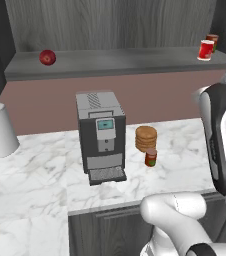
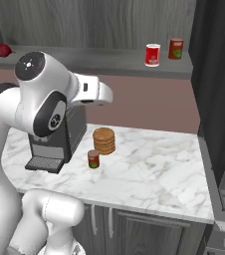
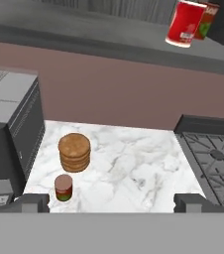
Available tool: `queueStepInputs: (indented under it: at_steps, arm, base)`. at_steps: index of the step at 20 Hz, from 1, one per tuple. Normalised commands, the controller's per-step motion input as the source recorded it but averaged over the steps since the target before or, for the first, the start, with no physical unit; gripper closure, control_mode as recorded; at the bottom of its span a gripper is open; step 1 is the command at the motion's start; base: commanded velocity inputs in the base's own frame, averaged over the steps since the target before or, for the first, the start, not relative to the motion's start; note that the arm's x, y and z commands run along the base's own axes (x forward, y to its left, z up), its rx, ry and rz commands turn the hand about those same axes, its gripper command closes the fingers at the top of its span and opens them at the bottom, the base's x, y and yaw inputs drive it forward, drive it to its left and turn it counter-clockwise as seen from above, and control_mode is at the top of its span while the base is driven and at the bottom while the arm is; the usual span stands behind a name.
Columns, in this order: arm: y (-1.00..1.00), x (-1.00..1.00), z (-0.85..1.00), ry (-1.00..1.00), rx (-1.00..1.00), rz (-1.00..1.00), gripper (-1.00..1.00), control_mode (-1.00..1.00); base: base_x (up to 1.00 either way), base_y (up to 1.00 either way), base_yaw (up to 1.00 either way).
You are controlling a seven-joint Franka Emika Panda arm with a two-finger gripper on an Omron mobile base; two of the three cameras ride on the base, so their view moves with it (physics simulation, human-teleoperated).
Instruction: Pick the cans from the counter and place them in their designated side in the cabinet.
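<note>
Currently two cans [image 2: 153, 55] sit on the cabinet [image 2: 109, 62] shelf, one can [image 2: 93, 159] on the counter [image 2: 149, 169], pincer [image 3: 111, 202] released.

A small dark red-brown can with a green label [image 1: 151, 157] is seen at centre frame on the white marble counter [image 1: 35, 175], just beside a stack of tan flat discs [image 1: 146, 138].

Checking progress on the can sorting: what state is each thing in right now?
bright red can: upright on cabinet shelf, right end
second can: upright behind it
green-label can: upright on counter, not yet picked
disc stack: stacked beside it
gripper: open, empty
</note>
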Motion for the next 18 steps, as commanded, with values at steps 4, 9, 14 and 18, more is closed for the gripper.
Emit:
queueStepInputs:
  at_steps: [4, 9, 14, 18]
  arm:
    - [0.24, -0.29, -0.2, 0.14, 0.04, 0.0, -1.0, -1.0]
    - [0.18, -0.18, -0.2, 0.09, 0.04, 0.0, -1.0, -1.0]
    - [0.2, -0.23, -0.14, 0.08, 0.07, 0.01, -1.0, -1.0]
    - [0.22, -0.26, -0.12, 0.02, 0.06, 0.03, -1.0, -1.0]
  base:
    - [0.0, 0.0, 0.0]
    - [0.0, 0.0, 0.0]
    - [0.0, 0.0, 0.0]
    - [0.0, 0.0, 0.0]
